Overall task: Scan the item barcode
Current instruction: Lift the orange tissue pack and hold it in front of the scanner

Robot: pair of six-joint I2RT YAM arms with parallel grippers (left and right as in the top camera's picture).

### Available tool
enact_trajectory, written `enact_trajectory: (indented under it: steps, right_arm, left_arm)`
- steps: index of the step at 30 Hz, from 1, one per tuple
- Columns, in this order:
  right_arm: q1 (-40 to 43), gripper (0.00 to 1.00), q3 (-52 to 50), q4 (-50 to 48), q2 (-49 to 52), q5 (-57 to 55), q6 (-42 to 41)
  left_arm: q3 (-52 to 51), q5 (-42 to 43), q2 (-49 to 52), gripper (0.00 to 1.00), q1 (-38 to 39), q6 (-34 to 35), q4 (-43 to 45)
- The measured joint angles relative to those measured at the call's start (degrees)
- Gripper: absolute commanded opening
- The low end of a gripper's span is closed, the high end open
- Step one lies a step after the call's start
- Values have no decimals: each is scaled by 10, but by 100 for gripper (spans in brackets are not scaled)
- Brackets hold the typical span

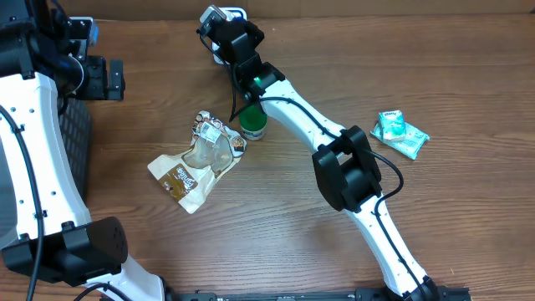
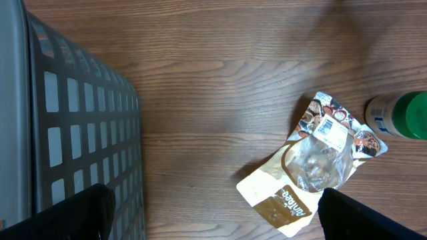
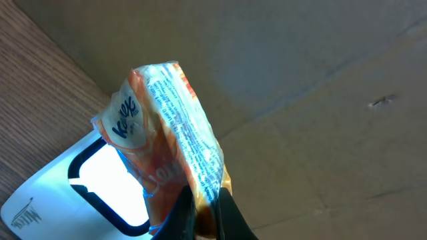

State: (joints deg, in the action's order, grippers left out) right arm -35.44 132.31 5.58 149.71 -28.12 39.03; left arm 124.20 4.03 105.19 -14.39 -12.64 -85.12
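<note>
Item: a Kleenex pack (image 3: 170, 133) in orange-and-clear film, with small print running down one side (we can't pick out an actual barcode in the blur).
Where it is: up in the air at the far edge of the table (image 1: 334, 50), just beside the scanner (image 3: 73, 180). In the right wrist view the scanner's lit window sits below and to the left of the pack.
Right gripper (image 3: 205, 210): clamped shut on the pack's bottom edge, with the rest sticking up from between the fingers.
Left gripper (image 1: 113, 78): wide open, holding nothing, parked over by the basket (image 1: 75, 134), well apart from the scanner.
Weight: we'd guess very light. It's just tissues and film, so nothing for the arm to strain at.
Stiffness: soft and squashy. The wrap wrinkles where it's pinched, so it probably flops or twists if we swing it.
Slip: the film looks glossy, so a thin edge pinch could slide. A hold across the fat middle would be surer but might cover the print.
Fragile: not really, worst case it gets creased.
Grip spot: we'd say an end seam or edge, leaving the printed face bare towards the window.
Elsewhere: a pouch (image 1: 196, 159), a bottle (image 1: 252, 124) and a teal pack (image 1: 399, 134) lie on the table, neither gripper touching them.
</note>
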Motion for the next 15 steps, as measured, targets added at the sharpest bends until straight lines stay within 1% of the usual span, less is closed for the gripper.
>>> enact_trajectory:
  steps: [9, 13, 15]
  right_arm:
    - [2, 4, 0, -3, 0, -3, -12]
    - [2, 4, 0, 2, 0, -4, -47]
    - [3, 4, 0, 31, -7, -4, -77]
  left_arm:
    - [0, 0, 0, 100, 0, 0, 0]
    - [0, 0, 0, 99, 0, 0, 0]
    - [0, 0, 0, 100, 0, 0, 0]
